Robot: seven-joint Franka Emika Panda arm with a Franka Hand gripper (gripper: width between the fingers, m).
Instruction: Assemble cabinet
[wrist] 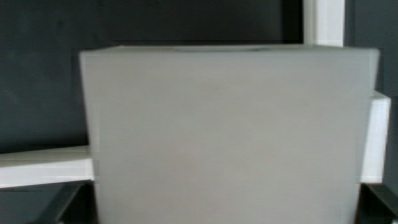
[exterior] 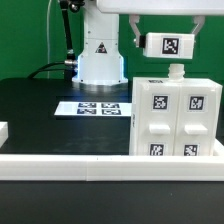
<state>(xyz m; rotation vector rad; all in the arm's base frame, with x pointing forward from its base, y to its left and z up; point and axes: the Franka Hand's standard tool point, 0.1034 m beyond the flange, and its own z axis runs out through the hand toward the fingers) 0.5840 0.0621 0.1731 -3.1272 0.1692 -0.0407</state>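
Note:
The cabinet [exterior: 176, 121], a white box with four tagged square panels on its front face, stands at the exterior view's right on the black table. A small white knob [exterior: 176, 70] sticks up from its top. My gripper [exterior: 148, 41] hangs above the cabinet's top, shut on a small white tagged block [exterior: 167, 44] held clear of the knob. In the wrist view this block [wrist: 222, 130] fills most of the picture, blurred, between my dark fingers [wrist: 50, 203]. My gripper [wrist: 217, 212] itself is mostly hidden behind it.
The marker board [exterior: 99, 107] lies on the table before the white robot base [exterior: 100, 60]. A white rail [exterior: 90, 161] runs along the table's front edge. Another white piece [exterior: 3, 131] sits at the exterior view's left edge. White rails [wrist: 36, 165] show in the wrist view.

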